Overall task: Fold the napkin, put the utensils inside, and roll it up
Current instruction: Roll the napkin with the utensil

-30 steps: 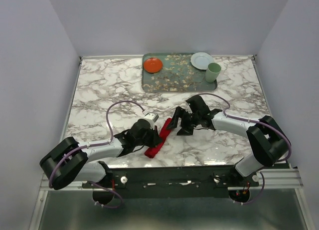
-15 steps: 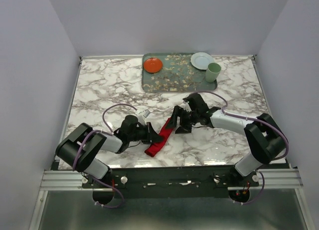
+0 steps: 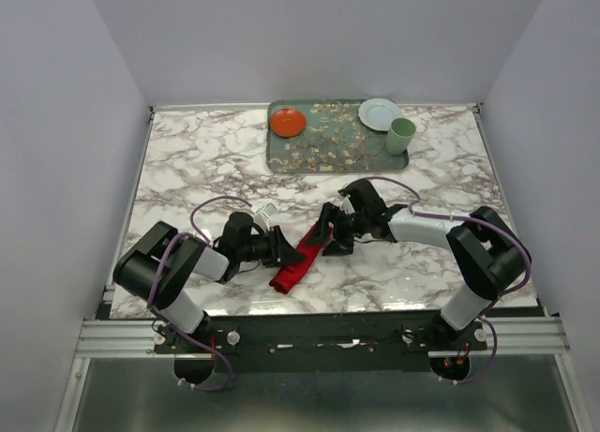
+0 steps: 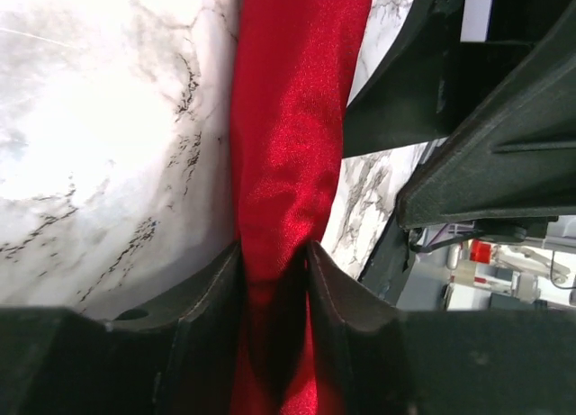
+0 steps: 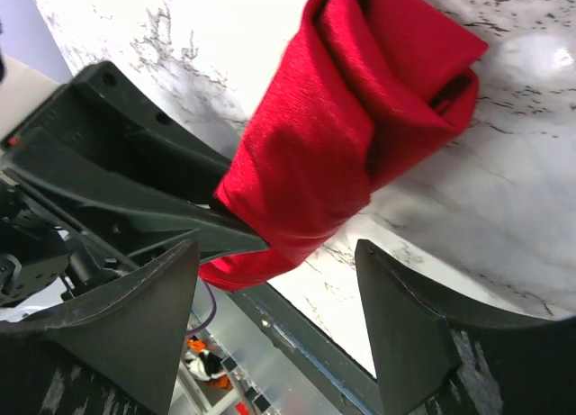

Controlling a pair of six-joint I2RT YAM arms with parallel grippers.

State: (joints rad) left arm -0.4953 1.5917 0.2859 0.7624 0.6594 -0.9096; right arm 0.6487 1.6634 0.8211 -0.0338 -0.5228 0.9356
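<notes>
Low at centre frame, left pincer (image 4: 274,253) pinches the rolled red napkin (image 3: 292,271); right pincer (image 5: 272,249) stands spread just beside it.

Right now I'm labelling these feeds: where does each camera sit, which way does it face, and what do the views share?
Top external: above and behind the bases, looking down across the table to the tray; both arms show.
Left wrist: on the left arm, looking along its jaws, which pinch the napkin.
Right wrist: on the right arm, facing the napkin's rolled end; its jaws stand apart at the bottom.
Shared: all three show the napkin; each wrist view catches the other arm.
</notes>
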